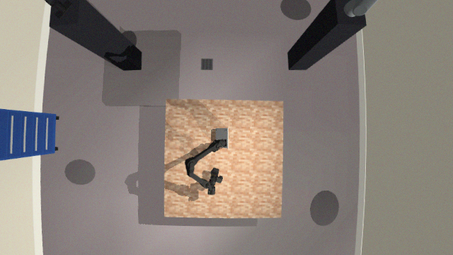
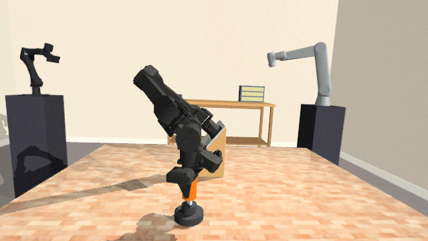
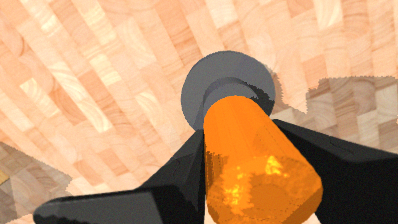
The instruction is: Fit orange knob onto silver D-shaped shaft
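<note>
Your end effector (image 2: 188,187) (image 3: 236,131) grips the orange knob (image 2: 192,191) (image 3: 250,135) above the round pedestal (image 2: 188,215) (image 3: 212,70); it looks stiff, probably light and slick, so keep hold of its sides.

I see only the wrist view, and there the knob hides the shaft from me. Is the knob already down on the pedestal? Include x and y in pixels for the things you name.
Observer: No. In the exterior view, a short bit of silver shaft (image 2: 190,203) shows between the lower end of the orange knob (image 2: 192,193) (image 3: 250,132) and the round pedestal (image 2: 188,218) (image 3: 212,70).

Operator: Thank you. Does the knob stand straight or lean strongly?

Observer: From the exterior side it looks roughly upright, above the pedestal's middle. Whether the flat sides match, I cannot tell.
</note>
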